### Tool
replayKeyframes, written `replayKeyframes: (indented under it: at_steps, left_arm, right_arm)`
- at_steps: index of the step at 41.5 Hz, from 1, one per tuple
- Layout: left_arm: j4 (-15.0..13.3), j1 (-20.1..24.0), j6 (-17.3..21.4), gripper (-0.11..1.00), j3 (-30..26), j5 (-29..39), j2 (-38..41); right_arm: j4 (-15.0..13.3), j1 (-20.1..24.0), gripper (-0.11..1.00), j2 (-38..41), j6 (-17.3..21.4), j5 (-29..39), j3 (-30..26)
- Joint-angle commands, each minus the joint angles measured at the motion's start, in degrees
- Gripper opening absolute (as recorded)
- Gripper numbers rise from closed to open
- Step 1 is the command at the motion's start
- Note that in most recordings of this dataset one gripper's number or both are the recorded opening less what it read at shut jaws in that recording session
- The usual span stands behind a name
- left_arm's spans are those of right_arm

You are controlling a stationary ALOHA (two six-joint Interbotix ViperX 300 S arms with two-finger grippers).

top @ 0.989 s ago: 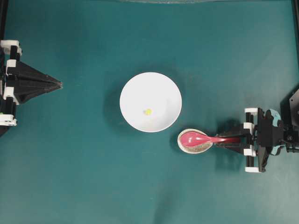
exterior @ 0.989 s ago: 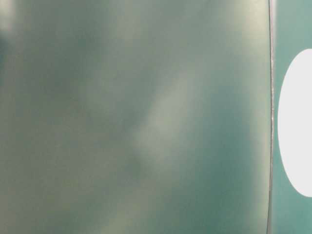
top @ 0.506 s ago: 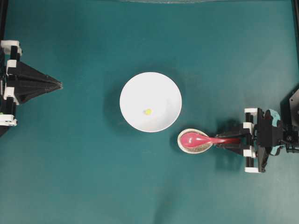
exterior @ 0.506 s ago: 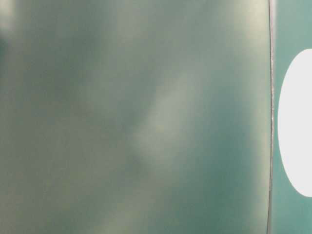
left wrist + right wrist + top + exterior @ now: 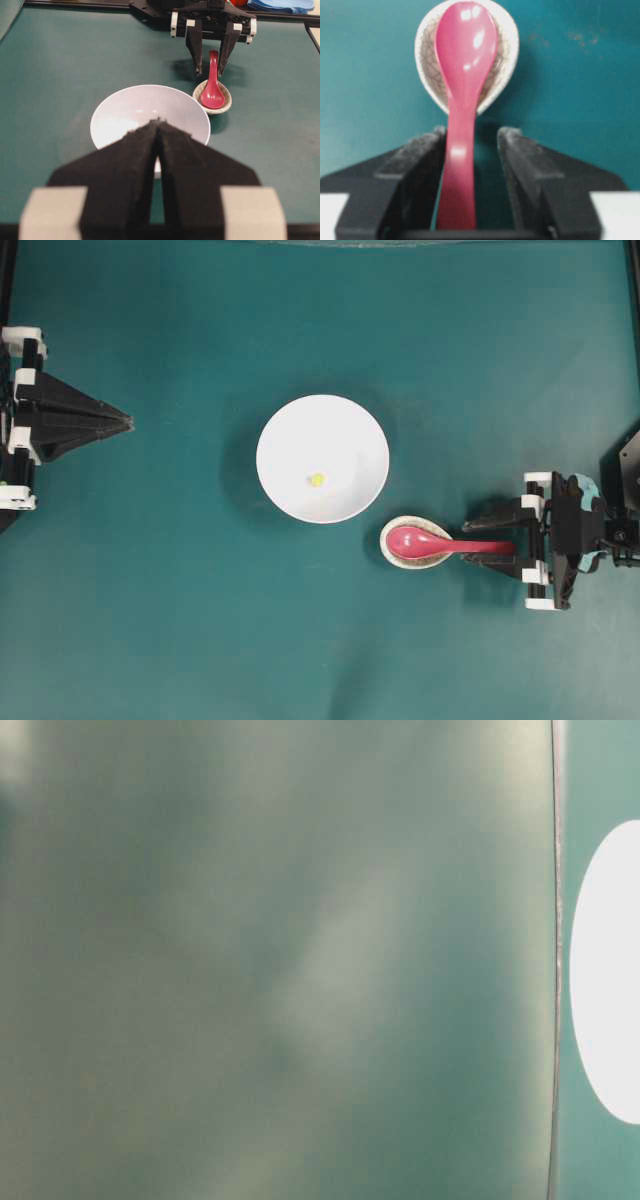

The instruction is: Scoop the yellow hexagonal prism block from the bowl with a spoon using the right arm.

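A plain teal table [image 5: 180, 620] fills the overhead view, faintly scuffed near its centre. The white bowl [image 5: 322, 458] sits mid-table with the yellow hexagonal prism block [image 5: 316, 479] lying inside it. Just beside the bowl, the red-pink spoon [image 5: 425, 542] rests with its scoop in a small speckled dish [image 5: 391, 550]. The right gripper [image 5: 476, 538] stands wide, one finger either side of the handle. The left gripper [image 5: 125, 422] is pressed closed, well apart. The table-level view is blurred.

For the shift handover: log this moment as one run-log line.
right gripper: open, jaws astride spoon handle | spoon: scoop in speckled dish | yellow block: in white bowl | left gripper: shut
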Motion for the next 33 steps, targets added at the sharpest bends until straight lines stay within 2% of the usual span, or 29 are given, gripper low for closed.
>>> replayKeyframes:
  at_steps: [1, 11, 33]
  left_arm:
    - [0.09, 0.18, 0.09, 0.01, -1.14, -0.18, 0.53]
    - [0.09, 0.18, 0.09, 0.01, -1.14, -0.18, 0.53]
    - [0.18, 0.18, 0.09, 0.01, -1.14, -0.18, 0.53]
  right_arm:
    - [-0.09, -0.09, 0.52, -1.23, -0.09, -0.62, -0.26]
    - [0.00, 0.00, 0.52, -1.23, 0.18, -1.32, -0.35]
    - [0.00, -0.09, 0.52, -1.23, 0.70, 1.76, -1.05]
